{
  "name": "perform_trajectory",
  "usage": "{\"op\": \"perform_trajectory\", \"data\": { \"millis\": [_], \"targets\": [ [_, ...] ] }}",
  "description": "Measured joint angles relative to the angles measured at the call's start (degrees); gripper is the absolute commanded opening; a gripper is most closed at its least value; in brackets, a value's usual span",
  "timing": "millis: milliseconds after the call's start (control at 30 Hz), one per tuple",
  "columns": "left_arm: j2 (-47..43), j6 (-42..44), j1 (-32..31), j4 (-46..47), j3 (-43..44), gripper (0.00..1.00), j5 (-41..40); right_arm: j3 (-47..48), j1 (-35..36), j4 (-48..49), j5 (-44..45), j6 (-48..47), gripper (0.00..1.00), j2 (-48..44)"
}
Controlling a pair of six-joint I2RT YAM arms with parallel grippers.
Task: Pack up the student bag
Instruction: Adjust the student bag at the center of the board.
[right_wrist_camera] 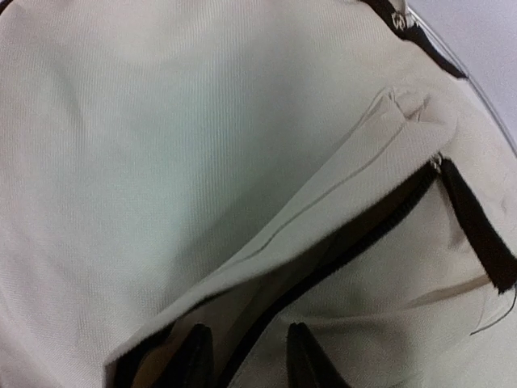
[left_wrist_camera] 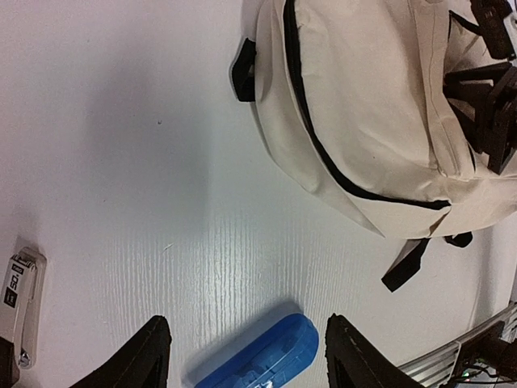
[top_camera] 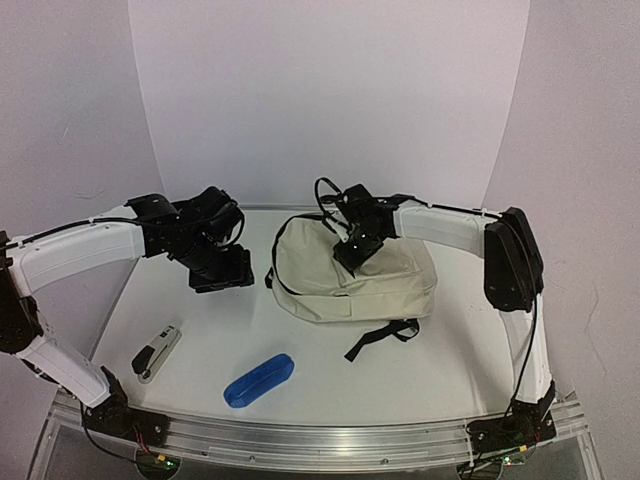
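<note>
The cream student bag lies flat in the middle of the table, with black zippers and straps. It also shows in the left wrist view. My right gripper sits on the bag's top. In the right wrist view it is partly open and straddles the black zipper edge of a gaping pocket. One finger is at the opening and the other is over the outer fabric. My left gripper hovers left of the bag, open and empty.
A blue oblong pencil case lies near the front edge and shows between my left fingers, farther off. A grey stapler lies at the front left. A loose black strap trails from the bag's front.
</note>
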Motion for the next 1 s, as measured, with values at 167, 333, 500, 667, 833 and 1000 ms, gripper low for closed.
{"op": "perform_trajectory", "data": {
  "millis": [167, 333, 500, 667, 833, 1000],
  "targets": [
    [-0.9, -0.4, 0.0, -0.3, -0.4, 0.65, -0.2, -2.9, -0.6, -2.6, -0.3, -0.4, 0.00, -3.8],
    [-1.3, -0.4, 0.2, 0.8, -3.7, 0.65, 1.0, -2.9, -4.1, -5.8, -3.8, -0.4, 0.00, -7.7],
    [-2.0, -0.6, 1.5, 1.6, -7.7, 0.65, 3.5, -3.0, -8.8, -7.7, -10.8, 0.7, 0.00, -11.5],
    [-6.1, -2.3, 6.4, 0.2, -10.8, 0.67, 6.2, -4.2, -11.8, -8.1, -17.0, 2.1, 0.00, -13.1],
    [-11.0, -3.6, 10.5, -7.4, -10.9, 0.69, 8.3, -4.8, -14.2, -8.9, -20.0, 2.3, 0.00, -13.5],
    [-11.7, -5.2, 10.6, -18.7, -11.0, 0.68, 9.1, -5.1, -15.6, -9.3, -21.7, 2.7, 0.00, -13.7]
  ]
}}
